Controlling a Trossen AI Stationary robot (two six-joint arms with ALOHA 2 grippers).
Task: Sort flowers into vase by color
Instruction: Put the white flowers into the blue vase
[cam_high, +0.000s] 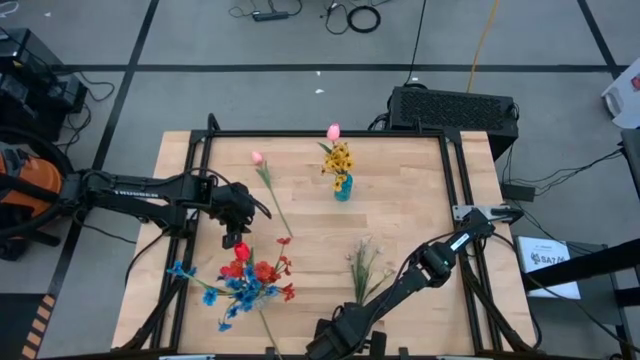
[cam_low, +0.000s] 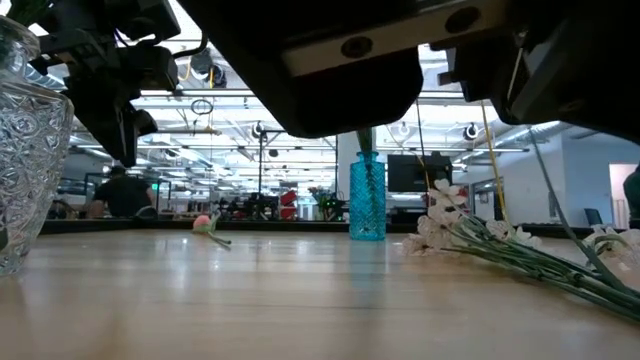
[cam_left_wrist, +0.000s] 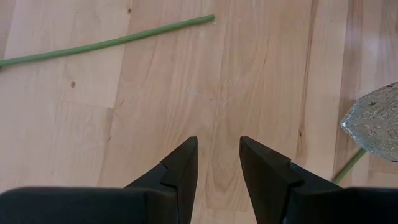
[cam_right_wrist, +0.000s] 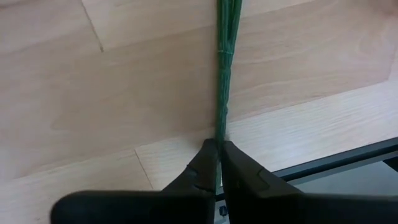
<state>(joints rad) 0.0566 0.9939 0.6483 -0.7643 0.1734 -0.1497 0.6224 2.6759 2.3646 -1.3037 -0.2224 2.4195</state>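
A: Start at the near edge. Why is the right end effector (cam_right_wrist: 218, 163) so low there?

B: It is pinched shut on the white stems (cam_right_wrist: 222, 74), right at their cut ends. My guess is that a grip at the tip leaves the whole length free to slide into a vase. The white blooms (cam_low: 440, 222) lie on the counter (cam_high: 410, 225), pointing away from the edge; they are small, pale and sparse on a thin green bundle.

A: And the left one?

B: The left end effector (cam_left_wrist: 219, 163) hangs over bare wood with its fingers narrowly apart, holding nothing. It sits just beyond the clear vase (cam_left_wrist: 375, 121), which carries the red blooms (cam_high: 258, 270) and blue sprays (cam_high: 214, 292) mixed together, so that sorting looks unfinished to me.

A: Anything loose?

B: A pink tulip (cam_high: 257, 157) lies flat past the left arm, its stem (cam_left_wrist: 106, 42) running back toward the middle.

A: Farthest out?

B: The blue vase (cam_low: 367, 196) stands upright near the far edge, holding the yellow bunch (cam_high: 339, 158) and a second pink tulip (cam_high: 333, 132). Two colours share it, so I judge it unsorted too.
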